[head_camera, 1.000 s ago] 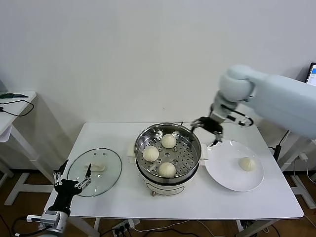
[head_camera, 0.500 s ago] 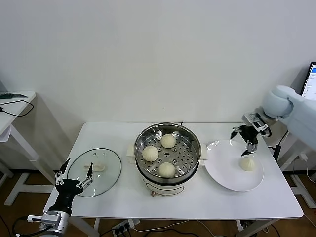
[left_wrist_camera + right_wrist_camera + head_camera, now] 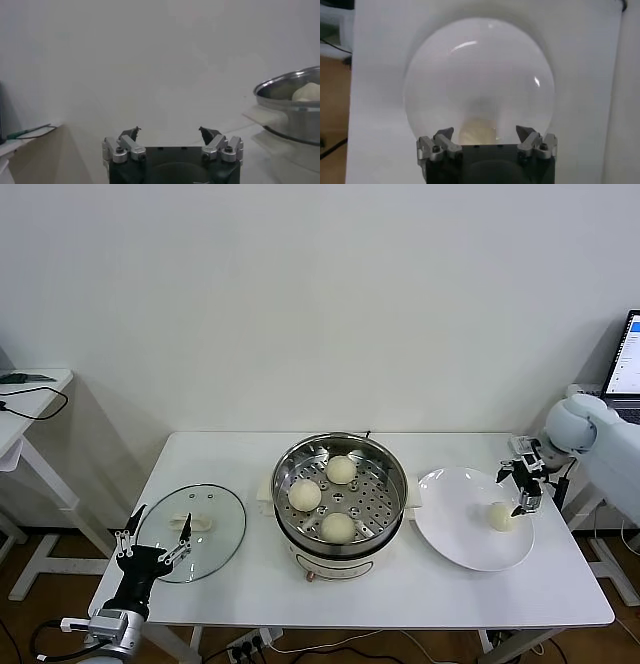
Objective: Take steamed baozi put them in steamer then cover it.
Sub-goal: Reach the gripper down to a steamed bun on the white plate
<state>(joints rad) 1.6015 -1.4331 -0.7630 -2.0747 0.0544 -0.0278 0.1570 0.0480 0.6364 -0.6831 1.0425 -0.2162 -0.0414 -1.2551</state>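
Baozi sit in two places, and you can read them left to right across your table (image 3: 250, 594). At your far left, the left gripper (image 3: 152, 549) hangs off the table's front-left corner with its jaws spread wide and nothing between them; your left wrist view shows the same gripper (image 3: 170, 132), both fingertips apart against the bare wall. Just beside it lies the glass lid (image 3: 192, 531), flat on the table, its white handle up.

At the middle stands the steamer (image 3: 340, 489), uncovered. Three baozi rest on its perforated tray: one toward the back (image 3: 341, 469), one on the left (image 3: 304, 495) and one at the front (image 3: 338, 527). They lie apart from one another. Your left wrist view catches the steamer's rim (image 3: 287, 90) with one bun (image 3: 307, 92) showing above it.

To the right, the plate (image 3: 455, 529) lies just beside the steamer, and the fourth baozi (image 3: 501, 516) lies on its right half. Your right gripper (image 3: 524, 478) hovers close over that bun, jaws wide open and gripping nothing. From the right wrist, the gripper (image 3: 485, 134) looks down on the plate (image 3: 480, 75), with the bun (image 3: 477, 133) partly hidden between the open fingertips.
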